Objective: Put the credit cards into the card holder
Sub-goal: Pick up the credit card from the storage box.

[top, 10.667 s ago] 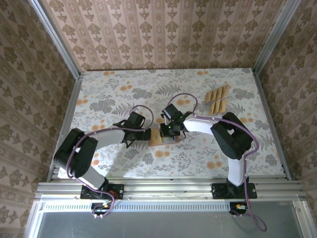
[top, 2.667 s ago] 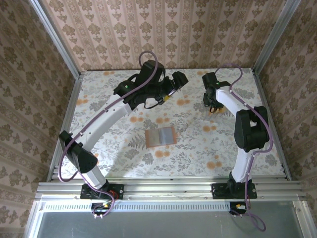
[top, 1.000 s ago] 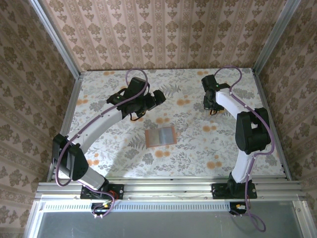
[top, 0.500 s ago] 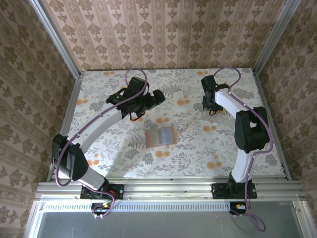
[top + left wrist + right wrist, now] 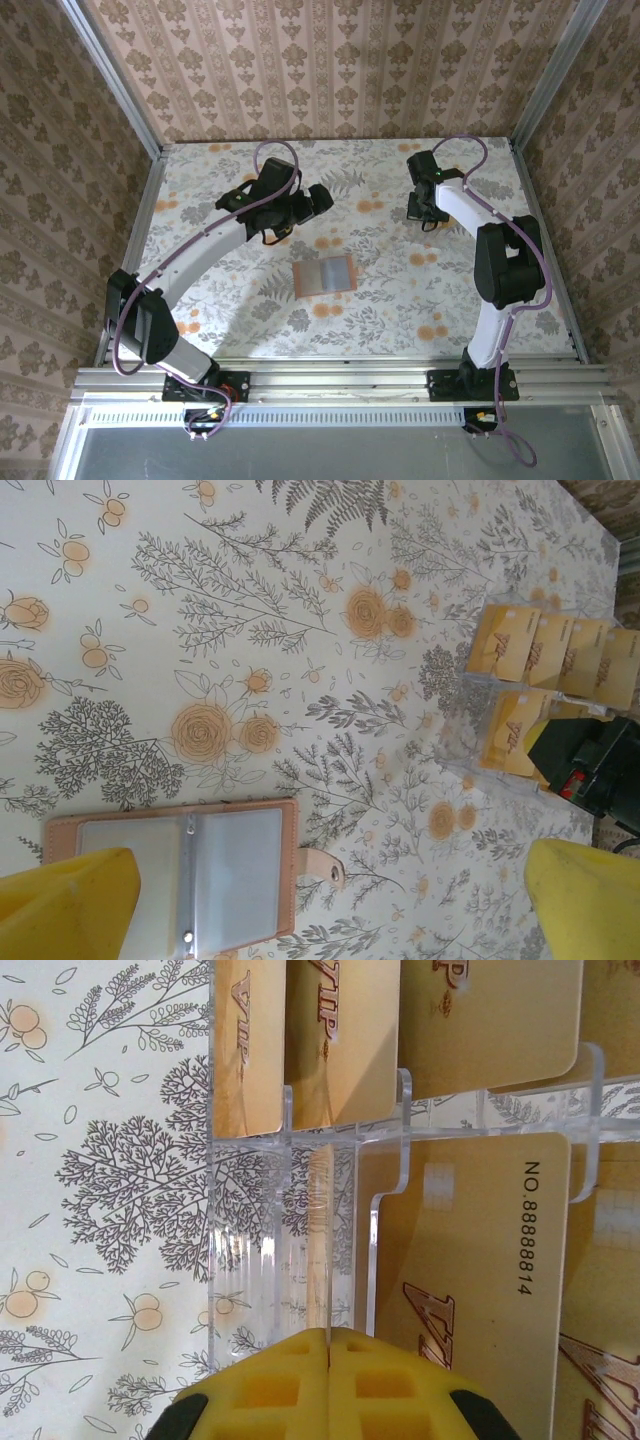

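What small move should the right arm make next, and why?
Probably lift the right gripper up: it looks shut on a credit card, seen edge-on, standing in the clear stand, and the card holder lies open mid-table.

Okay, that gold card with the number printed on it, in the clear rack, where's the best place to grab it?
Probably the free end of the numbered card, by its rounded corner, which rises past the dividers of the clear rack. It sits in a slot, so come in from the open top, pinching across its two flat faces.
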Motion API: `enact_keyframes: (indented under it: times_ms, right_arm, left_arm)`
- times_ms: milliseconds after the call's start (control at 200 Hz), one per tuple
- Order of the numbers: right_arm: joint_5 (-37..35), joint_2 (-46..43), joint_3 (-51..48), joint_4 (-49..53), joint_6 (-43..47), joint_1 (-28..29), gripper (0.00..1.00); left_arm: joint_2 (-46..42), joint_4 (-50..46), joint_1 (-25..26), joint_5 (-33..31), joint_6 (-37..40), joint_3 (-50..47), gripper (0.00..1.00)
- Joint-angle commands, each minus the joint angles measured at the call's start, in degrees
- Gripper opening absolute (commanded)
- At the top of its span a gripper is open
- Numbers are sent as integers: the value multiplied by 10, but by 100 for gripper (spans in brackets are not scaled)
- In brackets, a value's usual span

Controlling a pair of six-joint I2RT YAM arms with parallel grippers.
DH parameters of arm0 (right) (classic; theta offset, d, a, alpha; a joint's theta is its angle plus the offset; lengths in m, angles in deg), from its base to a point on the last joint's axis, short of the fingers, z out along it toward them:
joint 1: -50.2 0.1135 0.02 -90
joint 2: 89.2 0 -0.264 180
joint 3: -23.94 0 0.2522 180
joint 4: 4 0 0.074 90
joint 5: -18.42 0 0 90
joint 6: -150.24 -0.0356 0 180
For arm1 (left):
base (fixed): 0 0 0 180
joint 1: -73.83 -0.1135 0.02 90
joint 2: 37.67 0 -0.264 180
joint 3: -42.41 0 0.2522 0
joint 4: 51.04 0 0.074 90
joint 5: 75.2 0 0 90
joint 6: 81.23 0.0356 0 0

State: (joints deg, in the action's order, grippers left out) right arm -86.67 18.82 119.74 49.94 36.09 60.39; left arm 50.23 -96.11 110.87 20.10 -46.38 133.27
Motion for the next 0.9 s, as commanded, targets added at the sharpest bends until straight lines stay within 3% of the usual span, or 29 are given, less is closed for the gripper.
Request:
enact_keyframes:
  times_ms: [0,415,685,815,895]
  right_arm:
    - [13,-27,7,31,5,-6,0]
    - [94,-99,10,24,6,-7,0]
    - [312,-175,-80,-90,-18,12,0]
    - [421,-200,-170,-234,-69,35,0]
    - [449,-201,-216,-296,-85,61,0]
  left_arm:
    - [-17,-7,-4,-9,43,-16,100]
    - [-50,43,-23,-48,156,-119,100]
    - [-49,42,-29,-58,220,-169,100]
    - [-61,63,-28,-64,237,-208,100]
    - [-68,78,-28,-71,236,-234,100]
